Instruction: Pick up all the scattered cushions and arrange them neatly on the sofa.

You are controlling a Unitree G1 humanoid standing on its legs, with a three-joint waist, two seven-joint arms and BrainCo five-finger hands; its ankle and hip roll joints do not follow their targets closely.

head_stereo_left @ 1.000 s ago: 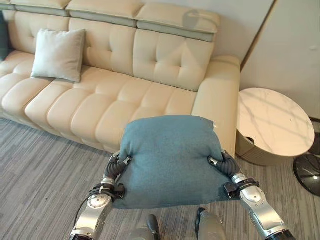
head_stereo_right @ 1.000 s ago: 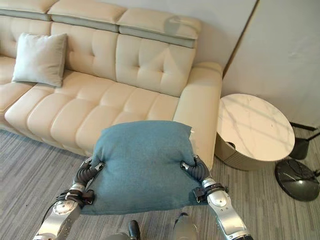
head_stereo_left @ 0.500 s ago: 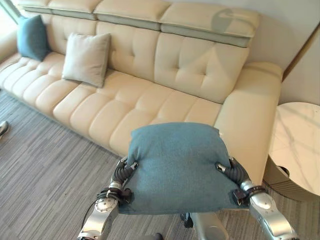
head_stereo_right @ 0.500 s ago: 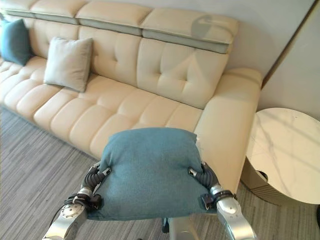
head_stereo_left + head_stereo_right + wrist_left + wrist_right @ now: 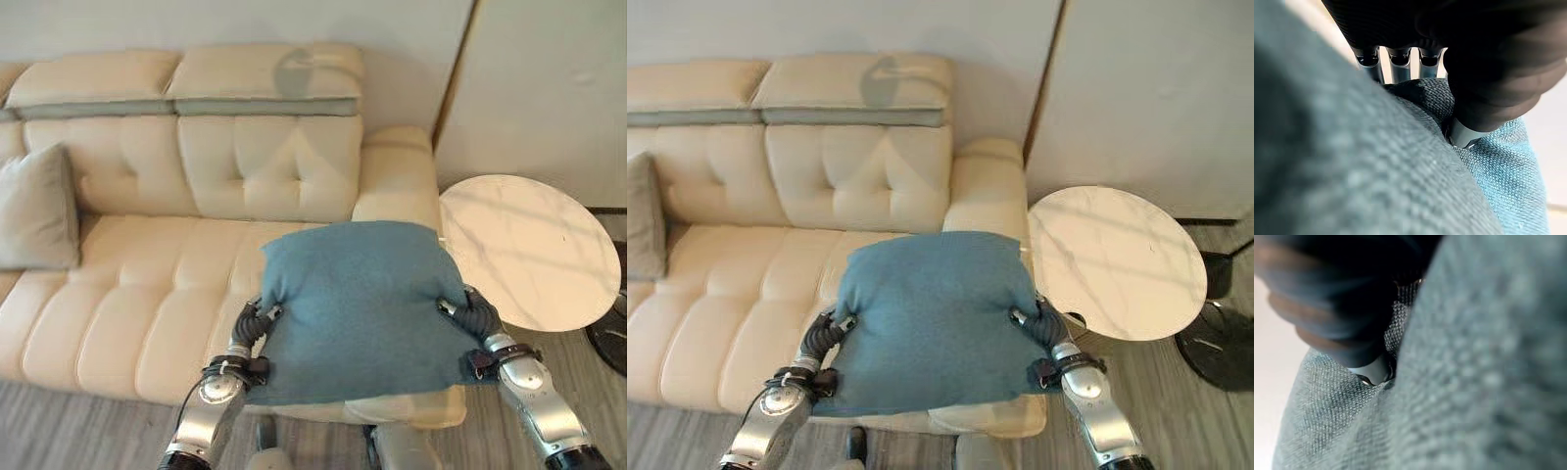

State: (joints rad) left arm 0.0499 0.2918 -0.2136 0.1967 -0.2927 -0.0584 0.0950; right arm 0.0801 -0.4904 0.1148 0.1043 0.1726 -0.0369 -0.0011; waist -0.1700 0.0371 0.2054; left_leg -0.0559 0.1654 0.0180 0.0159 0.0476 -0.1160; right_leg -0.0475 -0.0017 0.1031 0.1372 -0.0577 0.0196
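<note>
Blue woven cushion [image 5: 358,304], soft and light (it dents), pinched at 9 and 3 o'clock by your left hand [image 5: 253,325] and right hand [image 5: 470,315]; sofa [image 5: 196,284] at 12.

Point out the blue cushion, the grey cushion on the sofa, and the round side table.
blue cushion [image 5: 358,304], left eye view, middle of its top face.
grey cushion [image 5: 37,211], left eye view, centre of its front.
round side table [image 5: 1117,259], right eye view, bare marble top.

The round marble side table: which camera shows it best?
The right eye view: the round marble side table shows whole there, beside the sofa arm. The left eye view shows it too, nearer the picture's edge. The wrist views show the blue cushion held by the left hand and right hand.
</note>
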